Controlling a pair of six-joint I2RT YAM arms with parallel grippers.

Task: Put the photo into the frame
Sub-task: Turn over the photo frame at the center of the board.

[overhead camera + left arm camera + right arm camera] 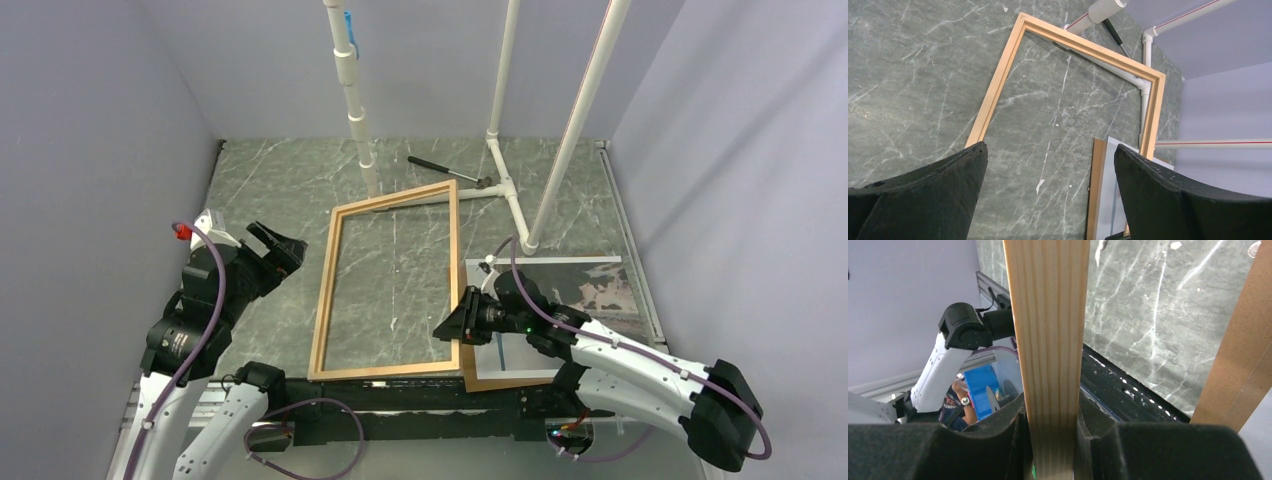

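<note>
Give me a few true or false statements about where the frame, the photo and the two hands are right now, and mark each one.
1. The right hand is clamped on the right rail of the frame. True.
2. The left hand holds the photo. False: it is open and empty, left of the frame.
3. The photo sits inside the frame. False: it lies right of the frame, on a brown board.
4. A dark-handled tool lies at the far end of the table. True.

A lab test cell: plain grey walls [90, 150] enclose a marble-patterned surface [270, 190], white pipe rig [355, 90] at top centre.
</note>
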